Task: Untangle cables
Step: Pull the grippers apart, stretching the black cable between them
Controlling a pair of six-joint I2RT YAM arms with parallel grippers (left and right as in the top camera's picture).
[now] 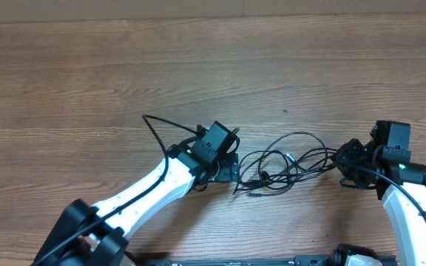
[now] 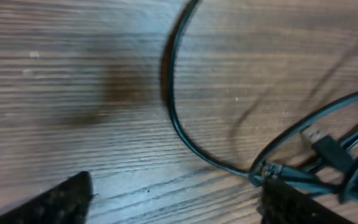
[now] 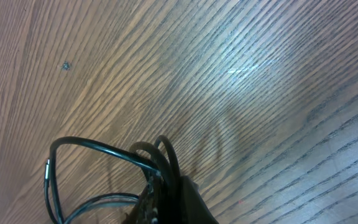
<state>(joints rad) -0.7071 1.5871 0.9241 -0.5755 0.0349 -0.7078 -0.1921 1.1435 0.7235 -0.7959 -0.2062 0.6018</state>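
The 2 cables (image 1: 265, 176) are seen looped together mid-table (image 1: 87, 74). Nothing is separated, so most work is judged left. Their right end is clamped in the right gripper (image 1: 344, 158). The left gripper (image 2: 176, 186) is held wide beside their left loops.

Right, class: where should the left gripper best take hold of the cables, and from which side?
Take the plug end of the cables, coming down from the left. It lies flat at the tangle's left edge, near the open left gripper; the right gripper has the other side.
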